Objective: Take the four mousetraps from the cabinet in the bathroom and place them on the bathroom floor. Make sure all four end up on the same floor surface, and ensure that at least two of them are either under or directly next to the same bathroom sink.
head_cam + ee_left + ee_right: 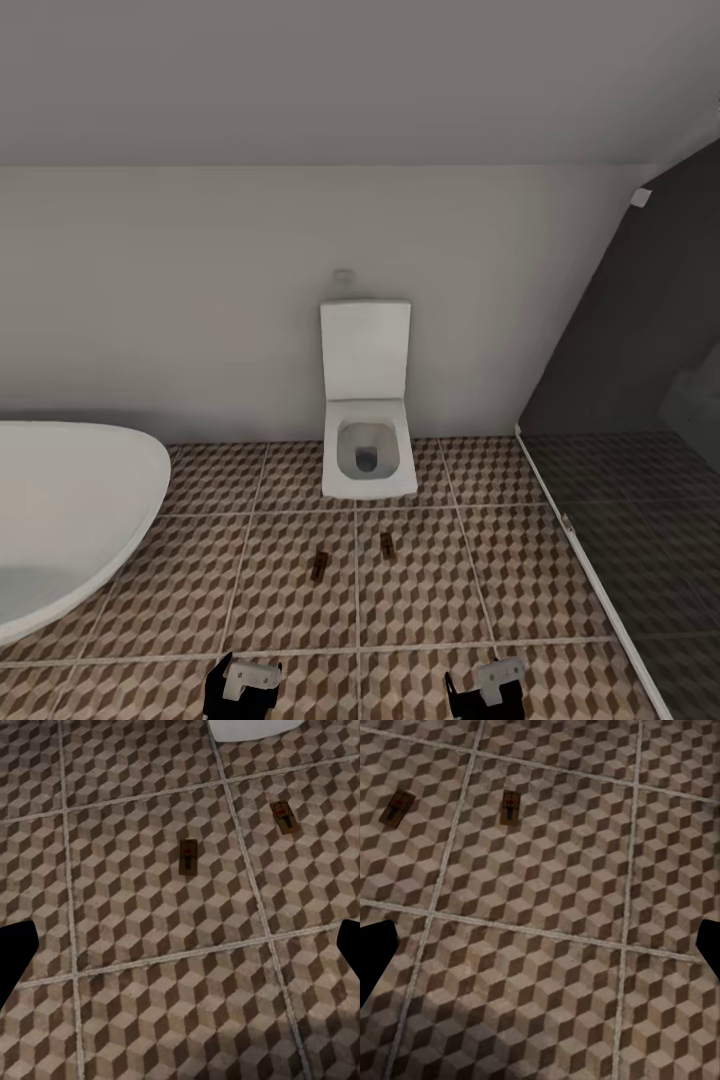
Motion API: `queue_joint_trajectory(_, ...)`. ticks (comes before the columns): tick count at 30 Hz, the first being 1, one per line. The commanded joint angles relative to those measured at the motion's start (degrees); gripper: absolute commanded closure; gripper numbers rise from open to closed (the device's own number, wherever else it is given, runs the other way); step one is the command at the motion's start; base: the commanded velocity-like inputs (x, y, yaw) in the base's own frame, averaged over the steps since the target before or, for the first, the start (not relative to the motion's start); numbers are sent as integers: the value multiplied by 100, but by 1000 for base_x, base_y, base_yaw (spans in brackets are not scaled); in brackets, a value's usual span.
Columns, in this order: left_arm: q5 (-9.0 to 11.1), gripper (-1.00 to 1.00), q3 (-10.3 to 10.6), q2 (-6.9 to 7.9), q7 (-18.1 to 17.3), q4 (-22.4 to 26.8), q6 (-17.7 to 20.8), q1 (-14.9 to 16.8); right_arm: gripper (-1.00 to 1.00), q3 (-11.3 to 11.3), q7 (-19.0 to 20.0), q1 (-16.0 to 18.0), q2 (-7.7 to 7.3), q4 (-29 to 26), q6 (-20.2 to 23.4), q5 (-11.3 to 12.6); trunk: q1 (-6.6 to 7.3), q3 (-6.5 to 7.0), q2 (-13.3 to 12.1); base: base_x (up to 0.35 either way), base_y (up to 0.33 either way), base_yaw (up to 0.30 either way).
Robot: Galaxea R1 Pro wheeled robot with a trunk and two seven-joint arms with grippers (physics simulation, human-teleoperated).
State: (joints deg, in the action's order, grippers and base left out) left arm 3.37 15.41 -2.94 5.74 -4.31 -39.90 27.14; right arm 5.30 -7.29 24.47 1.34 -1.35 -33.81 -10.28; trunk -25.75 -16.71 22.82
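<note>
Head view: two mousetraps (319, 566) lie on the bathroom floor (280, 610) ahead of both jaws, before the toilet (367, 440). Wrist views: left gripper (180, 945) and right gripper (540, 945) spread wide, empty. Both traps likely need moving beside the sink; approach low and square.

From my head camera both mousetraps (319, 566) (386, 543) are too small to read their wire parts, the bathtub (70, 520) is cut off at the left edge, and both arms are cropped at the bottom.
</note>
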Motion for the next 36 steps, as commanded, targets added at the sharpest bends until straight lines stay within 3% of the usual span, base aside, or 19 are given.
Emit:
queue_joint_trajectory(1, 32, -100, 50, -5, 24, -25, -35, 10, -100, 40, -64, 5, -3, 3, -14, -26, -3, 0, 10, 0, 0, 0)
queue_joint_trajectory(6, 32, -100, 50, -5, 24, -25, -35, 10, -100, 30, -74, 5, -19, -3, -51, 58, -3, 46, 10, 0, 0, 0)
queue_joint_trajectory(16, 32, -100, 50, -5, 24, -25, -35, 10, -100, 24, -72, 5, -106, -6, -159, 770, -3, 140, 10, 0, 0, 0)
queue_joint_trajectory(19, 32, -100, 50, -5, 24, -26, -35, 10, -100, 24, -67, 5, -111, -6, -167, 882, -3, 168, 10, 0, 0, 0)
queue_joint_trajectory(36, 38, -100, 44, 1, 47, -19, -52, 10, -100, 29, -62, 5, -116, -6, -178, 999, -3, 327, 10, 0, 0, 0)
